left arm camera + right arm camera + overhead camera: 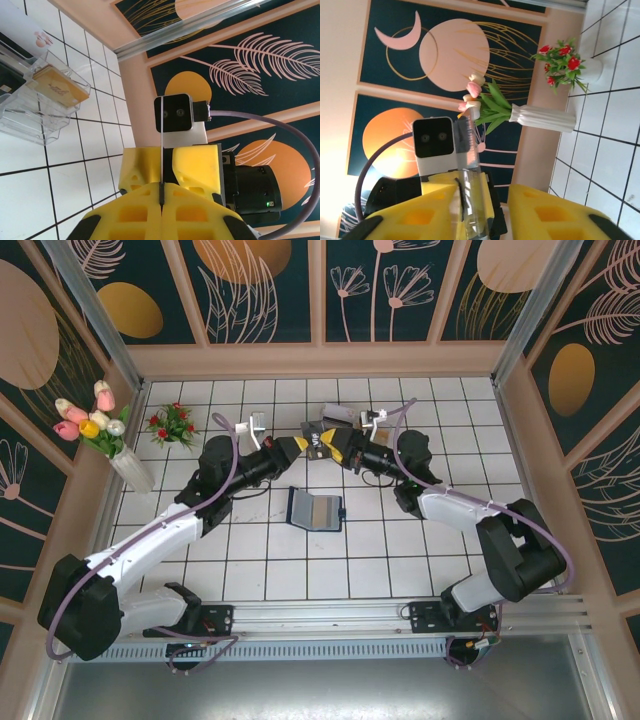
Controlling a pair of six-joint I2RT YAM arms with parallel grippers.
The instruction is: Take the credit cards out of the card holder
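The dark navy card holder (316, 509) lies open on the tiles in front of both arms, a tan credit card (325, 511) showing inside it. Above and behind it the two grippers meet tip to tip. My left gripper (297, 448) (162, 189) is shut on a thin card, seen edge-on (162, 150) in the left wrist view. That card (471, 200) looks silvery and glossy in the right wrist view. It reaches between the fingers of my right gripper (322, 446) (492, 202). It lies near the left finger, with a wide gap to the other, so the gripper is open.
A clear plastic tray (35, 117) (335, 418) stands at the back with a tan card (56, 87) in it. A white vase of tulips (128, 465) (542, 117) and a small pot of red flowers (175, 425) (592, 70) stand at the back left. Patterned walls enclose the floor.
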